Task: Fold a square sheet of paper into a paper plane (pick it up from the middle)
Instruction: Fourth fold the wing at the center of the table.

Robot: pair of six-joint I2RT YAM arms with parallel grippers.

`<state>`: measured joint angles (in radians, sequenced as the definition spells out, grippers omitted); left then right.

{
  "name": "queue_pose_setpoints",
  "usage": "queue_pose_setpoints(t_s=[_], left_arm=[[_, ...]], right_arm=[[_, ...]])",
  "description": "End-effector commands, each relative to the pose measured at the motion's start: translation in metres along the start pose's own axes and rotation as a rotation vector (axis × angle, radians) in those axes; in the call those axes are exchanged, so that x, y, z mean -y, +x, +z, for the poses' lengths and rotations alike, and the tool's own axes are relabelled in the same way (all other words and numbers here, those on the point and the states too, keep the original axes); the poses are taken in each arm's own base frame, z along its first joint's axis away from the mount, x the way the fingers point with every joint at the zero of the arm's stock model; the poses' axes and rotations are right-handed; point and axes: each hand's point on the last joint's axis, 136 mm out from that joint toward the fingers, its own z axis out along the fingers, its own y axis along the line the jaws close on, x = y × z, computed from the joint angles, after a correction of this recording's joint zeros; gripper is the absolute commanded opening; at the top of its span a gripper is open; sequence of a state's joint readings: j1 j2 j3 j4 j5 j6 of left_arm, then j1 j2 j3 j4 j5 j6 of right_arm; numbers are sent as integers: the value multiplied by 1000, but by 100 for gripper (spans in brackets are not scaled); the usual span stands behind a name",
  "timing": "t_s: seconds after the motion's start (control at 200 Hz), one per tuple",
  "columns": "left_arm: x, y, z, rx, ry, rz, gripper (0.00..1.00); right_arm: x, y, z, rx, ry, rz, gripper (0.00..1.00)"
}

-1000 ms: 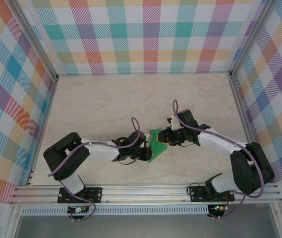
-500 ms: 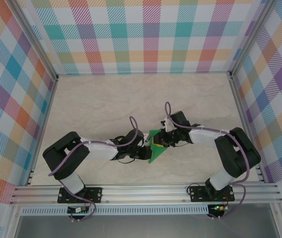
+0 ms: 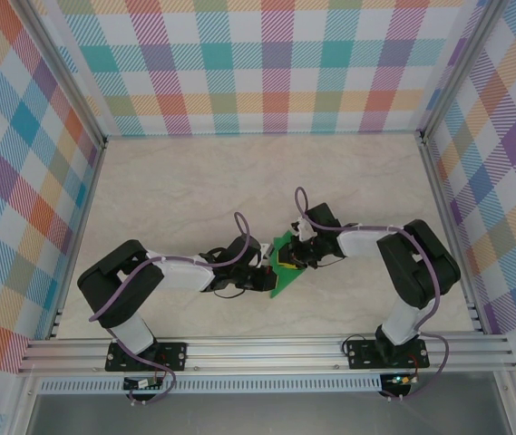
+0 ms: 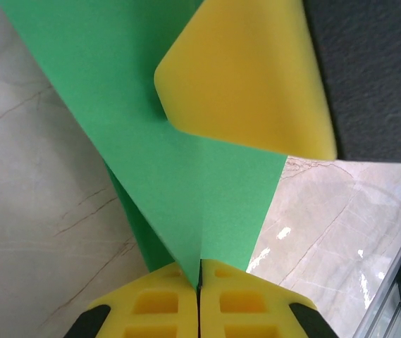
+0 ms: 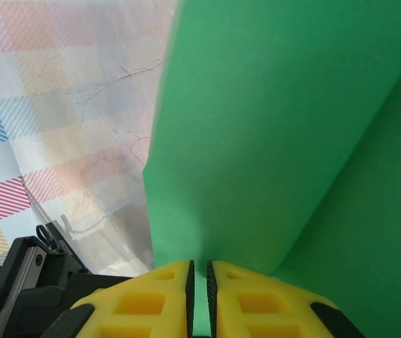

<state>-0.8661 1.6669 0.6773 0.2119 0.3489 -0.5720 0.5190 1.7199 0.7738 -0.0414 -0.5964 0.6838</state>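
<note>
The left gripper (image 4: 199, 267) pinches the folded green paper (image 4: 186, 176) over the table (image 3: 167, 181) middle. The right gripper (image 5: 199, 269) is slightly open against it.

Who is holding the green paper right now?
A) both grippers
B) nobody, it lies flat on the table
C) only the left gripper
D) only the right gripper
C: in the left wrist view the left gripper is shut on the green paper, and in the right wrist view the right gripper's fingers are slightly apart, not pinching it.
</note>
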Motion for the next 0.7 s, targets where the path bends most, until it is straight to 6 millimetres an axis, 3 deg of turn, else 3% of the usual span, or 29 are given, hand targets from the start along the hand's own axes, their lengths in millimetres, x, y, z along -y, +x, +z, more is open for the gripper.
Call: queue_pose_setpoints(t_s=[0.0,0.305,0.45,0.695], left_arm=[[-4,3,-1,-17,-6,-12,5],[-2,3,1,-49,41,-37,2],[-1,2,5,-71,63,-50,2],[-7,4,10,-89,77,-96,2]], right_arm=[[-4,-6,-5,42,14,-30,16],[-19,5,-28,89,-22,-86,19],[-32,13,-24,37,-109,-107,20],[-34,12,-18,7,-143,-111,20]])
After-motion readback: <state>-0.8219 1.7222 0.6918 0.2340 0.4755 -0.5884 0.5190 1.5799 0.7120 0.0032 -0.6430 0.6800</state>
